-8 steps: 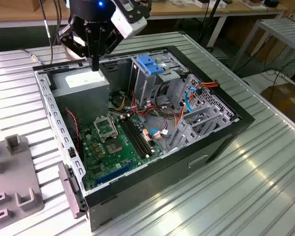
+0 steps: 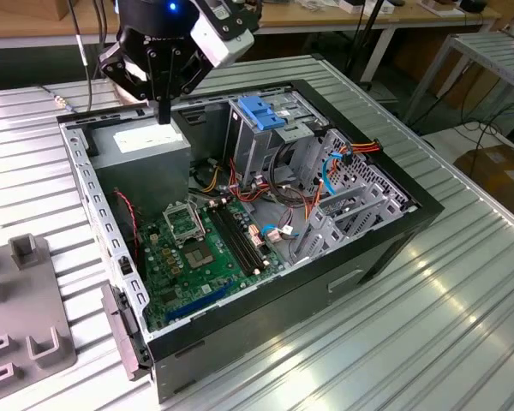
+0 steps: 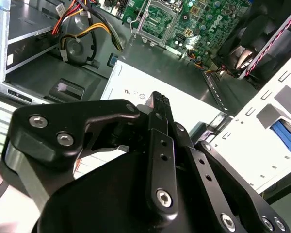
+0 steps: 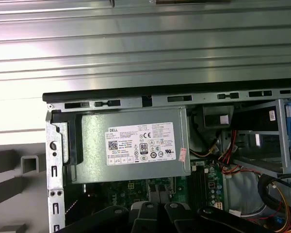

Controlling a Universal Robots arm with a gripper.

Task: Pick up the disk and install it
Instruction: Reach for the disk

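Ribbed metal tabletop (image 2: 428, 325) carries one open computer case (image 2: 360, 257) and one grey fixture (image 2: 26, 325) at the exterior view's left. One gripper (image 2: 163, 113) hangs over the single power-supply box (image 2: 146, 150), jaws together and empty. What looks like the disk (image 3: 286, 137), one blue edge, lies by the fixture, outside the case wall.

Green motherboard (image 2: 197, 257), grey power-supply box (image 4: 92, 145) — white label (image 4: 140, 144) — blue latch (image 2: 261, 111), black tool (image 2: 163, 118).

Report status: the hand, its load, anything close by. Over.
Hand shut, carrying nothing. Above power supply box. Drive cage, blue latch, at exterior view's upper middle.
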